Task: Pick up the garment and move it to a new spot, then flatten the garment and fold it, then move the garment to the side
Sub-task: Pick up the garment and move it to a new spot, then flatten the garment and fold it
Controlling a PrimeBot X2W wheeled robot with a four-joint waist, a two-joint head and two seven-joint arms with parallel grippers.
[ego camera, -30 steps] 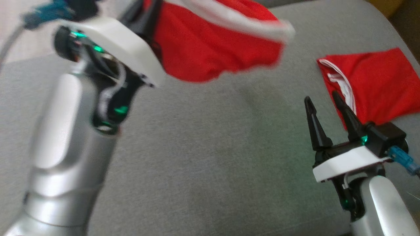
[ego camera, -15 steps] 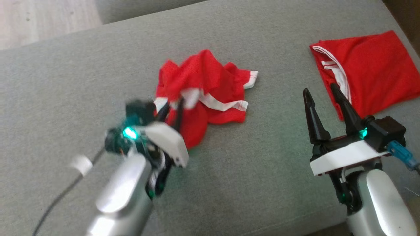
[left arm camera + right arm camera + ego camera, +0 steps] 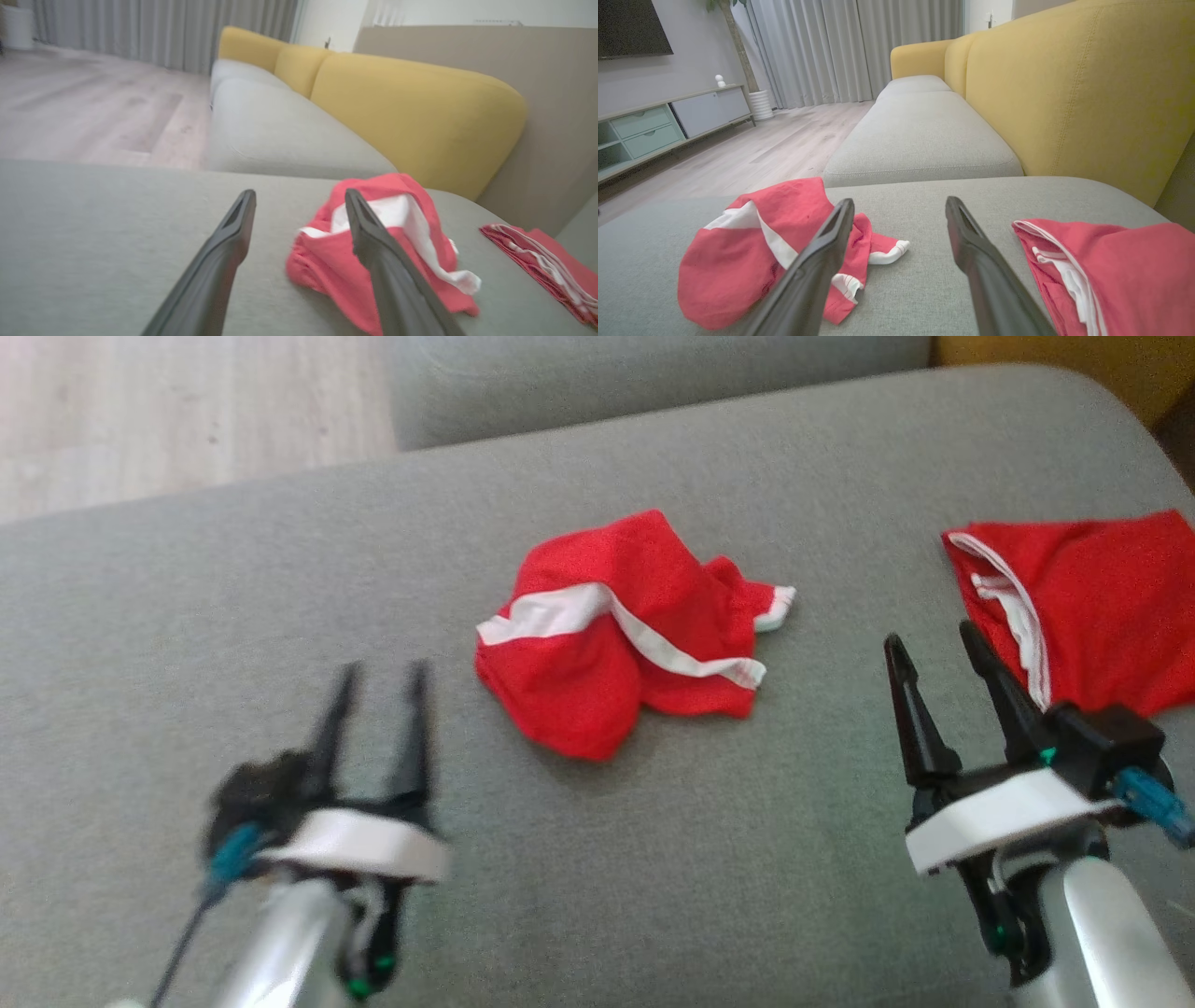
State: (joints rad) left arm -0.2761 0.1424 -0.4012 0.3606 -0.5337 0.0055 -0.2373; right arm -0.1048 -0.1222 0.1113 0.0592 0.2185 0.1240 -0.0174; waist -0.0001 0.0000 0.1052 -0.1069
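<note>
Left pincer (image 3: 385, 667) stood spread, gripping nothing | right pincer (image 3: 930, 633) stood spread, near folded red cloth (image 3: 1111, 607) | garment (image 3: 607, 658) lay crumpled mid sofa cushion (image 3: 233, 607), between both pincers, touching neither

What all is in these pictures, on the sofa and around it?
crumpled mesh garment with white bands: one, red, middle of near cushion.
folded mesh garment: one, red, cushion's right edge.
fabric seat cushions: three, grey, end to end.
padded backrest: one, yellow, alongside the cushions.
wooden floor: one, pale, beyond the sofa.
curtains: one set, grey, far wall.
left gripper: one, dark fingers, open, lower left.
right gripper: one, dark fingers, open, lower right.
</note>
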